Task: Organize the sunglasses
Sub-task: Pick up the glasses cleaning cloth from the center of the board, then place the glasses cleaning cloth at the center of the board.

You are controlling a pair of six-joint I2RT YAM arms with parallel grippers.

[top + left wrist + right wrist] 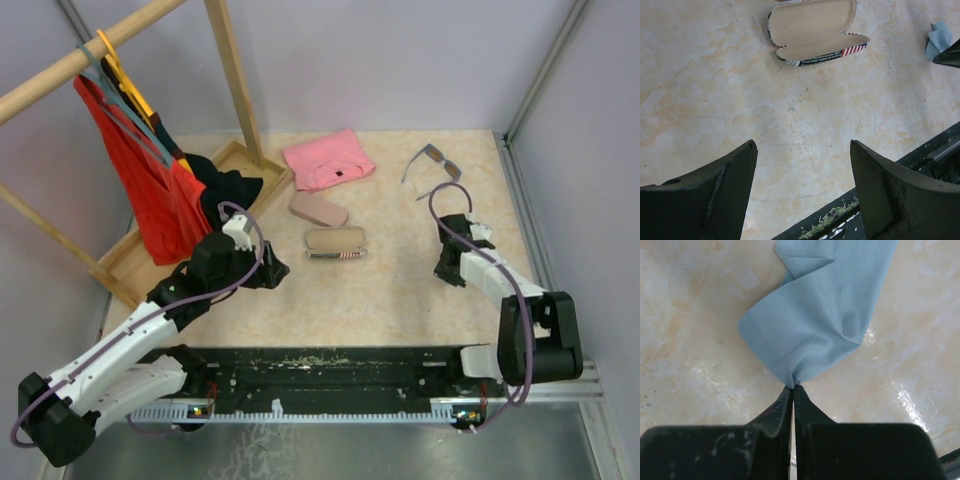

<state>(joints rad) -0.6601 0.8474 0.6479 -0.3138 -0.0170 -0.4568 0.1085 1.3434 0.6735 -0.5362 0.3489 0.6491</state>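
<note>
Here, sunglasses [438,160], grey-blue frame, dark lenses, temples unfolded, left jaws wide, right jaws pinching blue cloth [820,310]

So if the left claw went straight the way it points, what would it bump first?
Probably the table, since the left gripper seems to tilt down. If it skimmed above, the open flag-patterned case comes first. Depth is unclear.
</note>
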